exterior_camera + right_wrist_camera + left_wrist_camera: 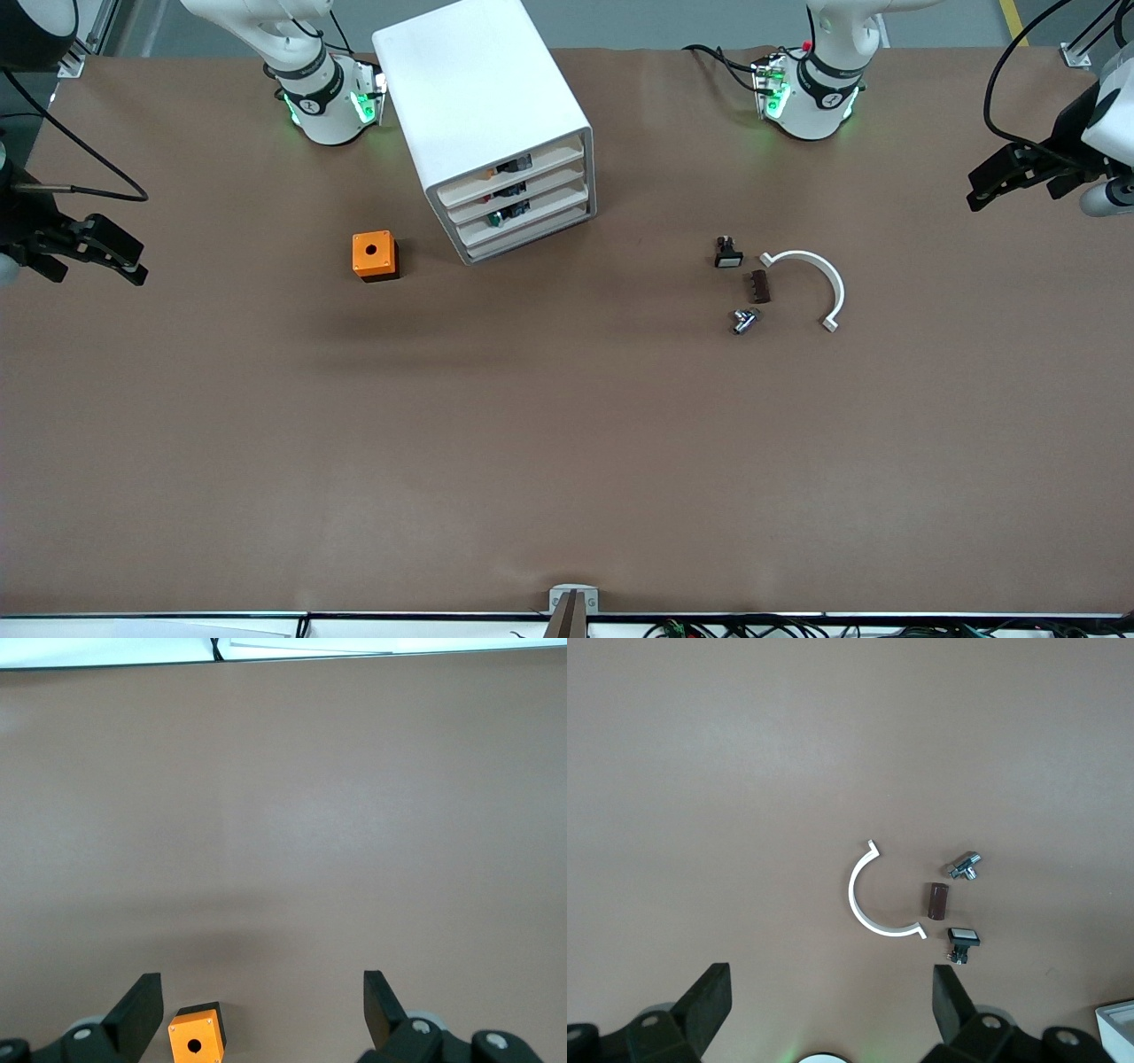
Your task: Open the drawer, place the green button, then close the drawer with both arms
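The white cabinet stands near the right arm's base, its three drawers all pushed in. The drawer, third from the top, shows the green cap of the button through its front. My right gripper hangs open over the table at the right arm's end, with the orange cube below it and my right gripper holding nothing. My left gripper hangs open over the left arm's end of the table. In its wrist view my left gripper is also empty.
An orange cube with a round hole sits beside the cabinet. Toward the left arm's end lie a white-capped black button, a brown block, a metal fitting and a white half-ring. The two upper drawers hold black-and-orange parts.
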`<state>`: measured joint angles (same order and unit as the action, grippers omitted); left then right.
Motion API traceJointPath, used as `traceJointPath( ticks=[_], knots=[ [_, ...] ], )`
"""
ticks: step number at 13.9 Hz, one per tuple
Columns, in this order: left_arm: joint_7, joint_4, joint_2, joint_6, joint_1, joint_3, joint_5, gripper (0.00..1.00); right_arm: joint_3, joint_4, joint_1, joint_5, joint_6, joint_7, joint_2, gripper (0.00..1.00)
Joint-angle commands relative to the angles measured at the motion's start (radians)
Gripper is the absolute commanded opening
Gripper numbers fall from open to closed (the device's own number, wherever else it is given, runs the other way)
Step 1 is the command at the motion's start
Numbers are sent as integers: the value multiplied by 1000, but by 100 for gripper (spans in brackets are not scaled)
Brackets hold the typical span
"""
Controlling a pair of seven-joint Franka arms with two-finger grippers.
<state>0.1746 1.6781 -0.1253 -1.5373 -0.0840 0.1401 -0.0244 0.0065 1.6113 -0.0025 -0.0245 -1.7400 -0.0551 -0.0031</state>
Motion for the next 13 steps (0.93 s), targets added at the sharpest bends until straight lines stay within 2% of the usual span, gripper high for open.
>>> traceJointPath(
  ticks=[1,13],
  knots=[
    [-24,-14,-10,-6,-16,12,11,100,7,7,-11,-20,-6,0,-8,100],
    [-121,-43,4,37,-6,32,7,100,4,9,-14,-18,-3,1,-6,100]
  ],
)
